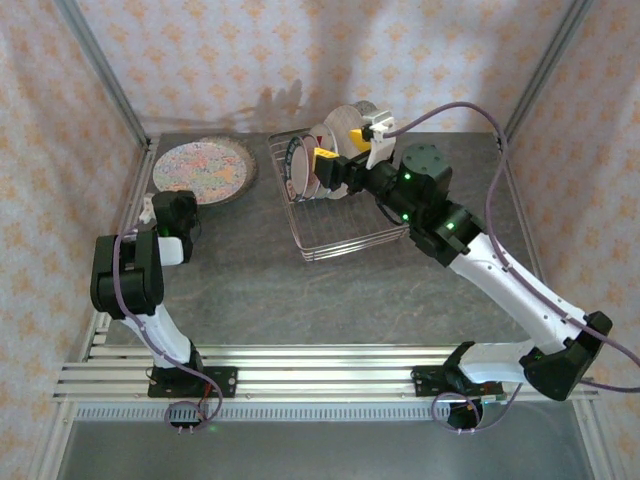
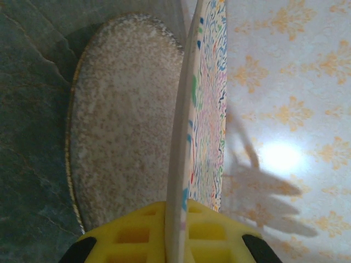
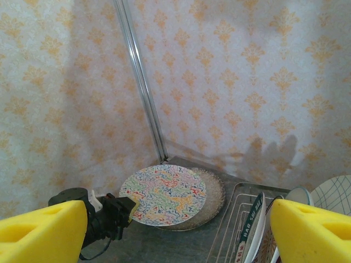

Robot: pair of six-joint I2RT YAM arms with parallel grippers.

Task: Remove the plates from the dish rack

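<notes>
Now, left arm [image 1: 125, 275] folded, left fingers [image 2: 131, 235] pinching squiggle plate [image 2: 208, 109] over brown speckled plate [image 2: 126, 120], right arm [image 1: 500, 275] above dish rack [image 1: 345, 240], right fingers [image 3: 41, 233] wide, empty.

**Only one trace of lettering, and it cannot be read**

Pale letters run along the dark rim of a plate [image 3: 245, 233] that stands upright inside the dish rack [image 3: 227, 216], near the rack's left side in the right wrist view. They are too small and too cut off to make out any word

Right pincer [image 1: 340, 146] hangs over dish rack [image 1: 345, 236], squiggle plate [image 1: 198, 167] at left.
</notes>
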